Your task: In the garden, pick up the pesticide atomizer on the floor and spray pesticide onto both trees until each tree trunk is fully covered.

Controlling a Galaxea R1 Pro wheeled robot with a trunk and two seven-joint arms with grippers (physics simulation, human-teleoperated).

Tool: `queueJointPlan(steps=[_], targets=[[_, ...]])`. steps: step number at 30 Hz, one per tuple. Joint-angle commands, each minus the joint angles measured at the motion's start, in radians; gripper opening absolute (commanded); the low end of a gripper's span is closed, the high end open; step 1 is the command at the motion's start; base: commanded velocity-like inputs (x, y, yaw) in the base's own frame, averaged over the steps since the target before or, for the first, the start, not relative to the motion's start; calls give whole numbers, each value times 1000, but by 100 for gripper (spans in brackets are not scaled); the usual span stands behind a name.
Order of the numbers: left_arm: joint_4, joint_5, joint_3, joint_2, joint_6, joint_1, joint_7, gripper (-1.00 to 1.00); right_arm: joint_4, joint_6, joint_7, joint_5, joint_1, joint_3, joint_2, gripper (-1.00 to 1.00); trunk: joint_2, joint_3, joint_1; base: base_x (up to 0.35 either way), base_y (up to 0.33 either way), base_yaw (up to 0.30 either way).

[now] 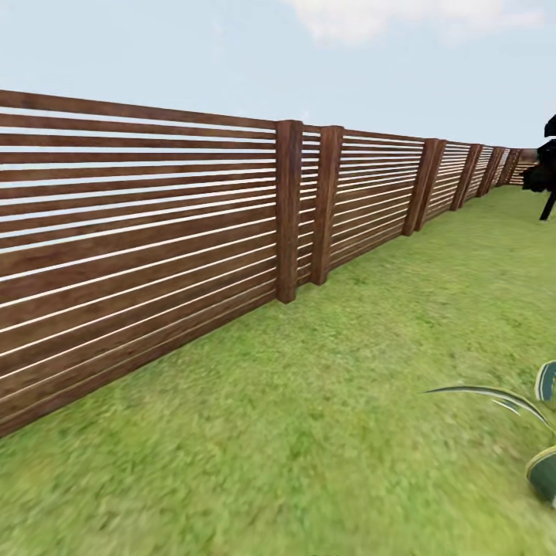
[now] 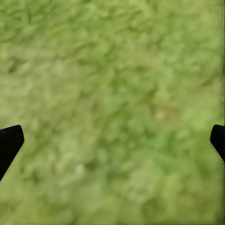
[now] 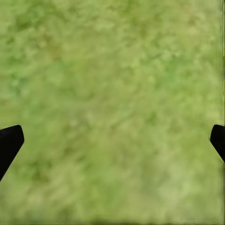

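The pesticide atomizer, the two tree trunks and the paved patio floor are out of view. In the left wrist view my left gripper [image 2: 112,145] is open, its two black fingertips [image 2: 10,143] far apart at the picture's edges, with blurred green lawn [image 2: 112,93] and nothing else between them. My right gripper [image 3: 112,145] stands open the same way over lawn [image 3: 112,93], one dark fingertip [image 3: 10,143] at each side and nothing held.
A reddish-brown slatted wooden fence [image 1: 154,232] runs from the near left away to the far right, with thick posts [image 1: 289,208]. Green lawn [image 1: 347,371] spreads beside it. Striped green leaves of a low plant [image 1: 533,417] poke in at the lower right. Dark foliage [image 1: 544,166] hangs at the right edge.
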Motion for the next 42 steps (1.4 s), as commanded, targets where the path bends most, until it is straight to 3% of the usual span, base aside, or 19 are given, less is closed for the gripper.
queueJointPlan(steps=[1, 10, 18, 25, 31, 42], targets=[[0, 5, -1, 0, -3, 0, 1, 100, 1, -3, 0, 6, -1, -2, 0, 100, 0, -1, 0, 0, 0, -274], [0, 7, -1, 0, -3, 0, 1, 100, 1, -3, 0, 6, -1, -2, 0, 100, 0, -1, 0, 14, 1, -274], [-1, 8, 1, 3, -3, 0, 1, 100, 1, -3, 0, 6, -1, -2, 0, 100, 0, -1, 0, 247, 109, -274], [-8, 11, 4, 49, -1, -2, 3, 100, 1, -3, 0, 7, -1, -2, 0, 100, 0, -1, 0, 300, 153, -274], [-15, 5, 92, 63, -4, -10, 1, 100, 35, -4, 0, 5, -1, -2, 0, 100, 0, -1, 0, 301, 155, -274], [-4, -2, 95, 56, -5, -9, -1, 100, 44, -5, 0, 5, -1, -2, 1, 100, 0, -1, 0, 302, 168, -271]])
